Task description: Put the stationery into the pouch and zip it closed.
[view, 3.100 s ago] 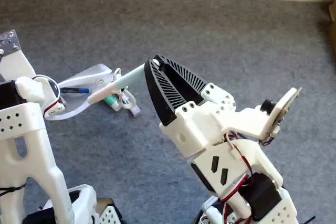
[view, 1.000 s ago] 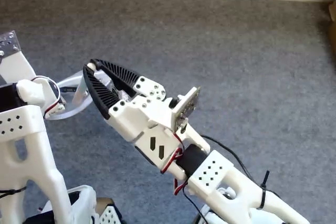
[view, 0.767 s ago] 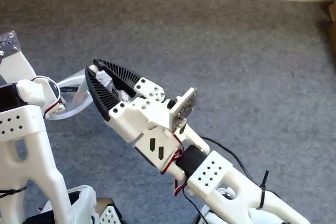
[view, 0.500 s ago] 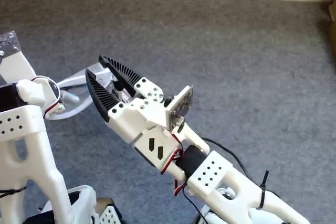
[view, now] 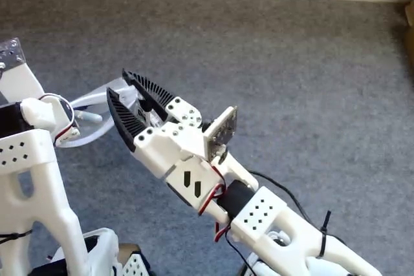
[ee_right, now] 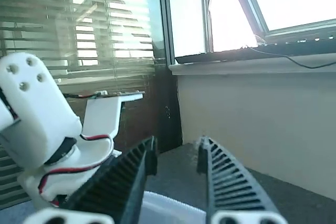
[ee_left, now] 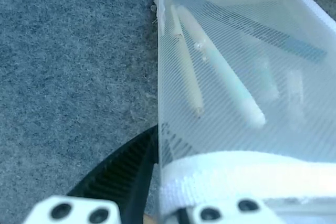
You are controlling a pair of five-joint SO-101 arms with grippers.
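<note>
A translucent mesh pouch is held by one edge in my left gripper, which is shut on it. Inside lie a cream pencil, a white and teal pen and a blue pen. In the high view the pouch hangs from the left arm, a white pen end showing through it. My right gripper hovers over the pouch's mouth, open with nothing between its black ribbed fingers. The pouch's white rim sits just below them.
Grey carpet covers the whole surface, with free room to the right and at the back. A pale wall runs along the far edge. The right arm's body crosses the lower middle.
The right gripper carried a teal pen to the pouch's mouth, moved left over it and opened. The pen now lies inside the pouch. The left arm has kept still.
</note>
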